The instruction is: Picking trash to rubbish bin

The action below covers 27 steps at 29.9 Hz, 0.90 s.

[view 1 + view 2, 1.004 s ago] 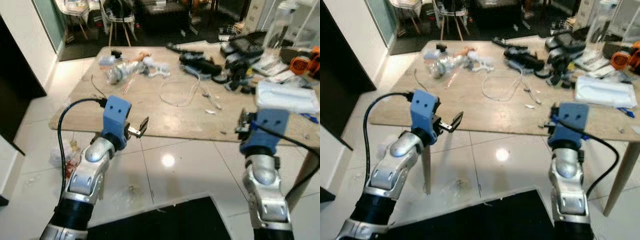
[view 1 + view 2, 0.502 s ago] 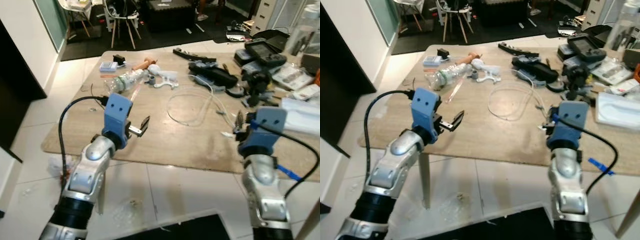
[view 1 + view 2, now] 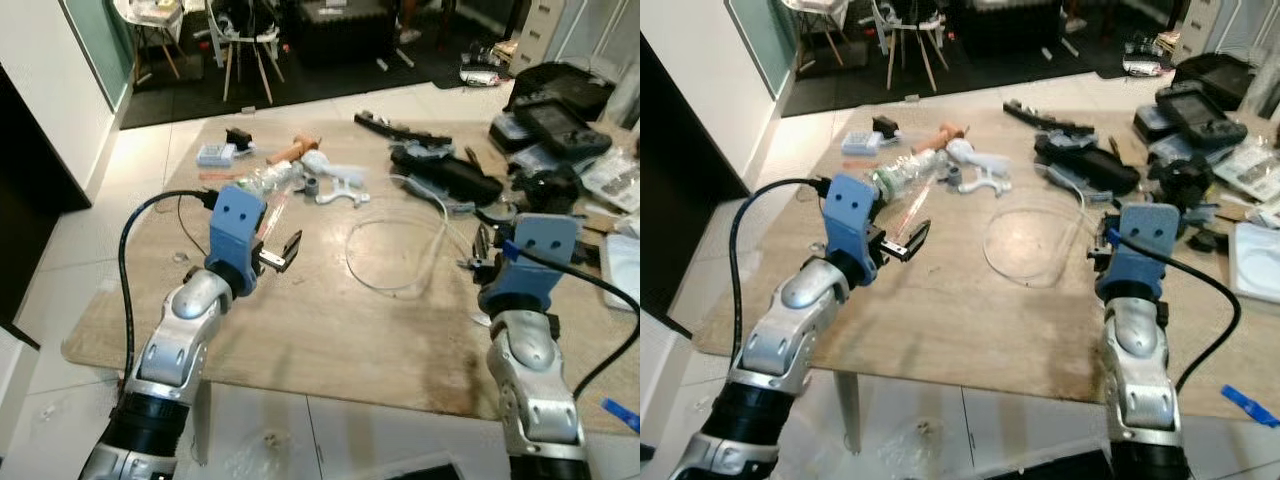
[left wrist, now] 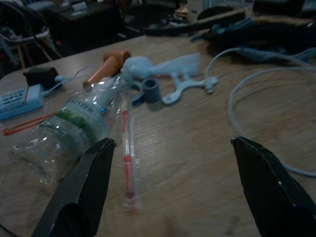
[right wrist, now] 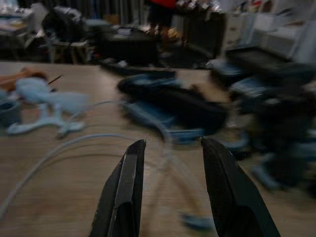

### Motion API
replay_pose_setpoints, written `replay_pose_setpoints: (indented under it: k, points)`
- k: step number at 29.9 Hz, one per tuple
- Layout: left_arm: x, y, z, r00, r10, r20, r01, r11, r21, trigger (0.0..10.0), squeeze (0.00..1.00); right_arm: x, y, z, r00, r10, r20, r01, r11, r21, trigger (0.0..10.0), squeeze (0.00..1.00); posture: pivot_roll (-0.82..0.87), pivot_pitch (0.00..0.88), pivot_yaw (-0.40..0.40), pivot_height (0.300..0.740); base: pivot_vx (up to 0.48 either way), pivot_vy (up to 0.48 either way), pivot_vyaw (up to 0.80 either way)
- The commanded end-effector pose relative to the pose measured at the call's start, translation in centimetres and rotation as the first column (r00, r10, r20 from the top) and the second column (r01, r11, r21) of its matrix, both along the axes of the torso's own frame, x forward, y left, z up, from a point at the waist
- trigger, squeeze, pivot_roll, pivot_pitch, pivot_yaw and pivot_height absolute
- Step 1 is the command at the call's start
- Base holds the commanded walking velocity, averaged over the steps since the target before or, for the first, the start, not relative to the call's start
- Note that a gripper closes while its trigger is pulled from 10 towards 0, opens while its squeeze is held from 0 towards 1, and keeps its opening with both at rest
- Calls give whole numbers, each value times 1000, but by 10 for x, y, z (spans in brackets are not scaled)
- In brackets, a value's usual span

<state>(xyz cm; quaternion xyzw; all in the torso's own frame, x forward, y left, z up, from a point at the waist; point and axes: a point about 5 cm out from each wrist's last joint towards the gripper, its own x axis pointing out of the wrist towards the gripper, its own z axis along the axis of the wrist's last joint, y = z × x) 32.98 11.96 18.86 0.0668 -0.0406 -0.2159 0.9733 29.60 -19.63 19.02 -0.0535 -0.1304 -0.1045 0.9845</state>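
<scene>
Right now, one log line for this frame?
phase: approach | left claw: open, facing plastic bottle | right claw: open, over table | holding: nothing

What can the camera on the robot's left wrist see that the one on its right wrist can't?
Left wrist view: a crushed clear plastic bottle lying on its side, a thin clear tube with red marks beside it, an orange handle and a small black plug, seen between the open left gripper.

Right wrist view: a jumble of dark parts on the right, blurred, seen past the open right gripper.

Both: the wooden table, a long dark tool, a black case, the white looped cable and the pale plastic part.
</scene>
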Motion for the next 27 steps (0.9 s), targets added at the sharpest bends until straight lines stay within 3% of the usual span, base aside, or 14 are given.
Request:
replay_pose_setpoints:
  k: [1, 14, 21, 22, 23, 27]
  points:
    - [-2, 0, -4, 1000, -12, -13, 12, 1000, 10, 10000, 0, -2, -2, -1, 1000, -4, -8, 4, 1000, 8, 10000, 0, -63, 141, 109, 740, 0, 0, 0]
    - [0, 0, -1, 999, -32, 2, 32, 999, 29, 10000, 0, -1, -4, -3, 1000, -14, -22, 15, 999, 32, 10000, 0, -63, 137, 114, 740, 0, 0, 0]
    - [0, -2, -2, 998, -62, 6, 61, 996, 64, 10000, 0, 4, -7, -9, 995, 30, -93, -26, 999, 40, 10000, 0, -64, 138, 118, 740, 0, 0, 0]
    - [0, -1, -1, 998, -63, 7, 62, 996, 64, 10000, 0, 4, -6, -10, 992, 62, -109, -60, 998, 22, 10000, 914, -66, 138, 118, 740, 0, 0, 0]
    - [0, -1, -1, 998, -59, 7, 59, 997, 58, 10000, 0, 4, -6, -11, 986, 111, -126, -112, 994, 1, 10000, 1000, -67, 139, 118, 740, 0, 0, 0]
    - [-1, 0, -1, 998, -57, 7, 57, 997, 54, 10000, 0, 3, -7, -11, 981, 142, -134, -143, 990, 3, 10000, 1000, -65, 140, 117, 740, 0, 0, 0]
